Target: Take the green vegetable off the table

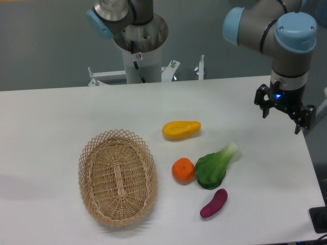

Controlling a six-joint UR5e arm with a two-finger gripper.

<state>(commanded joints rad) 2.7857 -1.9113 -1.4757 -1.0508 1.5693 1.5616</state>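
White tabletop runs wide under everything, its right edge slanting down just beside the arm's wrist. Taking the green vegetable as the landmark: it lies flat on the table, dark leaf toward the near edge, pale stalk pointing up and to the right. An orange touches its leaf on the left, a purple eggplant-like piece lies just below it, apart by a sliver, and a yellow fruit sits above and to the left, clearly apart. A wicker basket stands farther left, past the orange — well apart from the vegetable. To the vegetable's right and above its stalk the surface is bare up to the table's edge.

The gripper hangs up and to the right of the vegetable, well apart, fingers spread wide and holding nothing. Behind the table — a grey wall and the arm's metal base.
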